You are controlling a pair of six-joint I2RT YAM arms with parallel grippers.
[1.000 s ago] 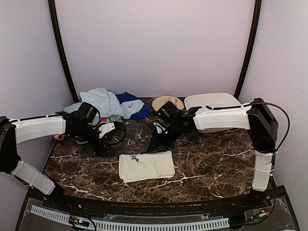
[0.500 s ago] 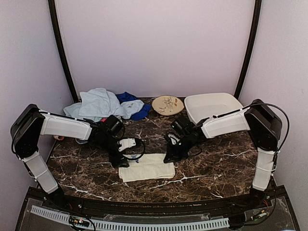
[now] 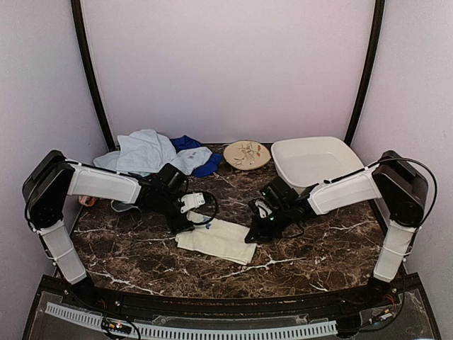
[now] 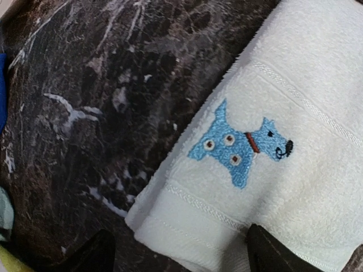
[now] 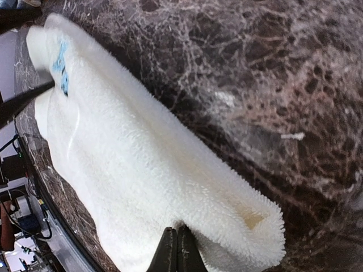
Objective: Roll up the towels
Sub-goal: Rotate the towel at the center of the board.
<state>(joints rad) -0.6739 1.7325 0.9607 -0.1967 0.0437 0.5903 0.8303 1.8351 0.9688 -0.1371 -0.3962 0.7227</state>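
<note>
While right gripper is pressed together at towel edge, left gripper straddles the corner, spread. Risk: jaws catch little cloth and slip, or towel drags askew instead of rolling.

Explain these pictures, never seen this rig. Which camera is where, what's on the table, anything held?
Two robot arms are bolted at the near edge of a marble table. The wide picture looks down from above and behind them; each close-up comes from a wrist camera. In front lies a folded cream towel with a stitched blue dog. At the back: a heap of blue towels, a patterned plate, a white tub. The left claw stands open over the towel's dog corner. The right claw is shut, tips on the towel's other end; a pinch can't be confirmed.
</note>
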